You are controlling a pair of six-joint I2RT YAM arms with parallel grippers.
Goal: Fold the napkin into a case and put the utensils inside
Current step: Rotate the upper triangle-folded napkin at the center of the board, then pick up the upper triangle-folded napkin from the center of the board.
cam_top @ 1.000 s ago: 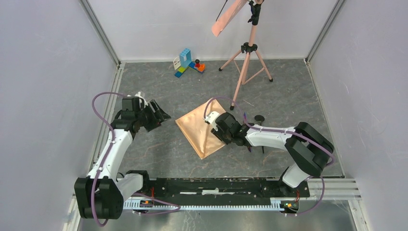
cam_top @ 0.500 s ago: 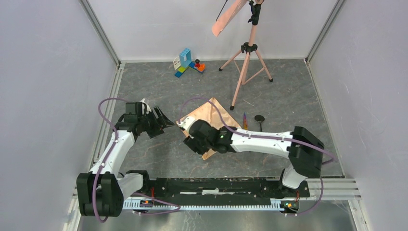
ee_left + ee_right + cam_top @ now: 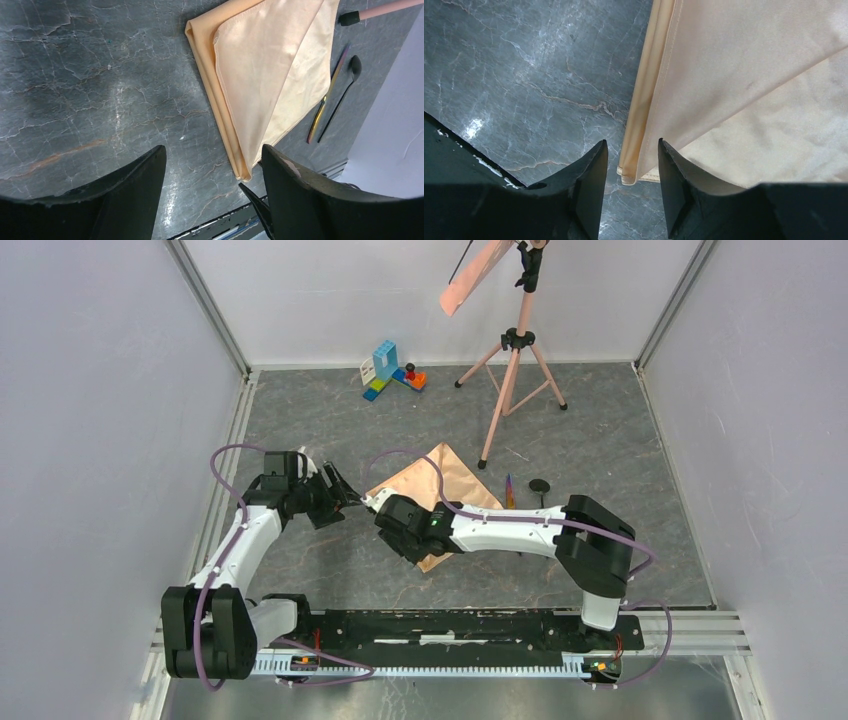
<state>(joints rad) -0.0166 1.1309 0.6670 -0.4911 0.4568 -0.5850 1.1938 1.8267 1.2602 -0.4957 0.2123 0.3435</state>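
Two layers of peach-tan cloth show where the napkin [image 3: 260, 75] lies folded on the grey marbled floor [image 3: 100, 75]. A smaller flap with a stitched hem rests on a slightly wider layer, and the top edge of the left wrist view cuts off its upper part. In the overhead view it sits at the centre of the frame as a tilted, faintly shiny patch, with the right arm covering its lower left portion.

The right gripper [image 3: 631, 150] hangs over the napkin's lower corner. Its black jaws stand a narrow gap apart with the doubled folded edge running between them; whether the tips touch the cloth I cannot tell.

Just right of the napkin, apart from it, lie the utensils side by side: a slim iridescent purple-gold blade [image 3: 327, 95] and a thin black spoon [image 3: 345, 90] with a round bowl. Overhead, the arm hides their lower ends.

The left gripper [image 3: 212, 155], left of the napkin, holds its jaws wide with only bare floor between. A pink tripod [image 3: 510, 370] stands upper centre, with coloured toy blocks [image 3: 390, 368] to its left.
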